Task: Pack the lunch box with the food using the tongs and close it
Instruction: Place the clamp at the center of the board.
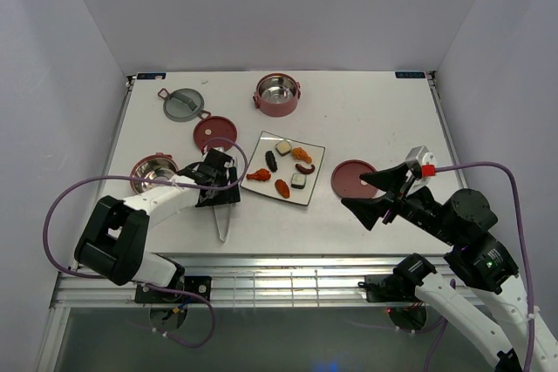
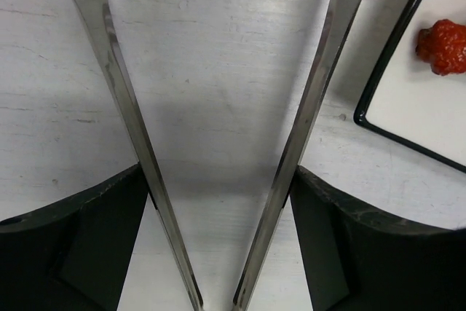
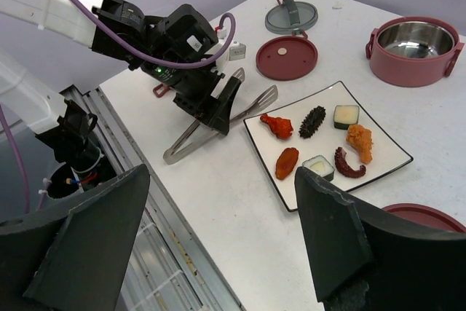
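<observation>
The silvery tongs (image 1: 221,215) lie flat on the table left of the square plate, hinge end toward the near edge. My left gripper (image 1: 218,191) straddles them low down. In the left wrist view its black fingers (image 2: 109,238) press the outer sides of both tong arms (image 2: 309,107), which stay spread in a V. The food (image 1: 282,187), several small pieces, sits on the plate (image 1: 262,147). One lunch box bowl (image 1: 278,109) stands at the back, another (image 1: 154,172) beside the left arm. My right gripper (image 1: 370,195) hovers open and empty right of the plate.
Two red disc lids lie flat: one (image 1: 214,134) behind the left gripper, the other (image 1: 355,178) under the right gripper. The grey-green lid (image 1: 184,103) rests at the back left. The plate's corner with a red piece (image 2: 442,46) lies just right of the tong tips.
</observation>
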Motion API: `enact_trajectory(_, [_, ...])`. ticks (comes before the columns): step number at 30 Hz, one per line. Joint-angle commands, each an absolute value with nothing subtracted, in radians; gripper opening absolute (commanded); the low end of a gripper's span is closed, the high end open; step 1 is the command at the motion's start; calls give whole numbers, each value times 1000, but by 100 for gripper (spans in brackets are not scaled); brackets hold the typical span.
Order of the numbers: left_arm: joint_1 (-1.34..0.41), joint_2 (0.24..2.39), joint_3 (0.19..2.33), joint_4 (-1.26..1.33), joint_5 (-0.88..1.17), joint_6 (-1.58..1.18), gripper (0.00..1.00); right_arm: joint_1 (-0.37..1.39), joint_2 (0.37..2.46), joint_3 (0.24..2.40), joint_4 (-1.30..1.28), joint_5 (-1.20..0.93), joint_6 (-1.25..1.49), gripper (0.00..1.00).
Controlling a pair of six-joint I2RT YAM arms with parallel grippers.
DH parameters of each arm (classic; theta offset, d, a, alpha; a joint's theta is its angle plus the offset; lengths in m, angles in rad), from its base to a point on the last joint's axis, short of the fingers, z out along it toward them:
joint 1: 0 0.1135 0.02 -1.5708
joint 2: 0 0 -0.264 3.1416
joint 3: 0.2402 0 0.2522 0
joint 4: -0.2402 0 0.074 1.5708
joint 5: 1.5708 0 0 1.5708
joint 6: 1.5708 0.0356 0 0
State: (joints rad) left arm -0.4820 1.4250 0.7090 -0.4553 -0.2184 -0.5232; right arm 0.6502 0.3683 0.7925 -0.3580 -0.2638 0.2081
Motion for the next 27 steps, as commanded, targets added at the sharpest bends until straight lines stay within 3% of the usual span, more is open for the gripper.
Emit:
enact_trajectory(1, [-445,1397,690,-416,-170,-517,87,655,354,836,-353,-249,189,86])
enact_trajectory(5, [-443,1404,690,-416,-158,-512,85,655,357,827,-351,-245,186,86])
enact_trajectory(10, [-443,1399,696,-433,-155,-518,75,655,368,825,-347,-250,184,86])
enact_trajectory(16, [-443,1428,713,-466,-186,-535,75,655,367,831,-345,-250,189,86])
enact_trajectory(27, [-445,1457,738,-500,-248,-560,87,655,365,833,-342,-250,192,86])
